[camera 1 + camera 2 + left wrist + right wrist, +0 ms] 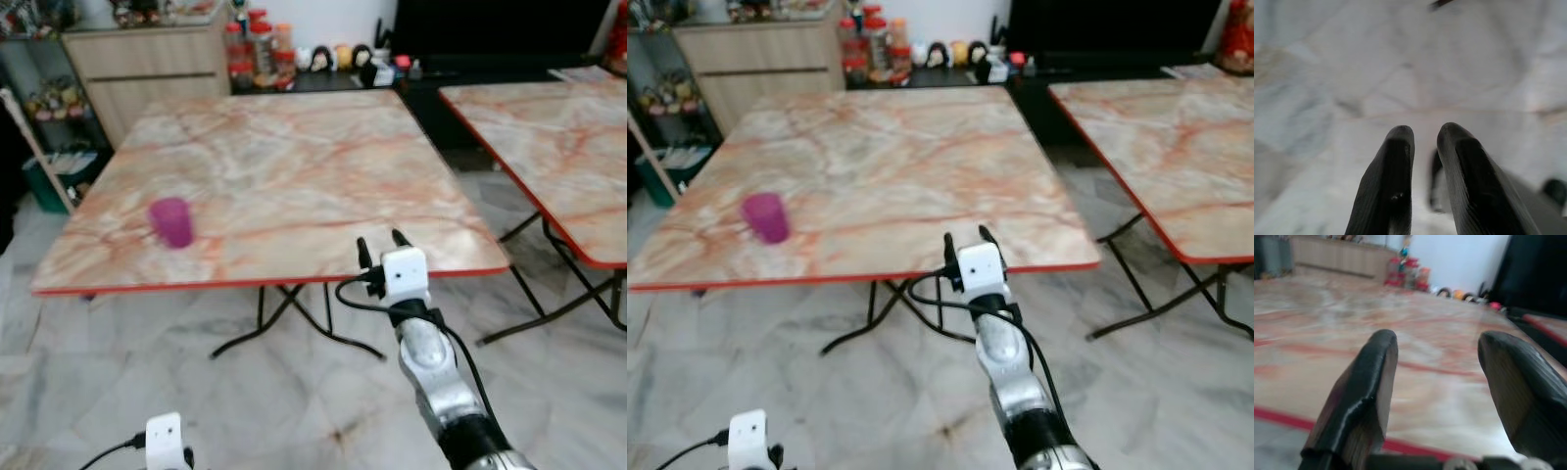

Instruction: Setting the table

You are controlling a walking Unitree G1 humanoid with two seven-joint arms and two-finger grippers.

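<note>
My right gripper point(382, 251) is raised at the near edge of the marble-patterned table point(294, 166), towards its near right corner, with its two black fingers point(1364, 391) spread well apart and nothing between them. From the wrist, those fingers look out low across the tabletop, over the red rim, towards the far edge.

The purple cup point(172, 221) stands upright on the table near the near left corner, well apart from my right gripper.

My left gripper point(1425, 142) hangs low by my side over the pale marble floor point(118, 392); its fingers point(1388, 186) sit close together with only a narrow gap between them, holding nothing.

A second table point(549, 147) of the same pattern stands to the right, apart from the first. Beyond the far edge are a wooden cabinet point(147, 69) and a low dark shelf point(323, 78) carrying red-lidded jars point(257, 49) and small figures point(333, 57).
</note>
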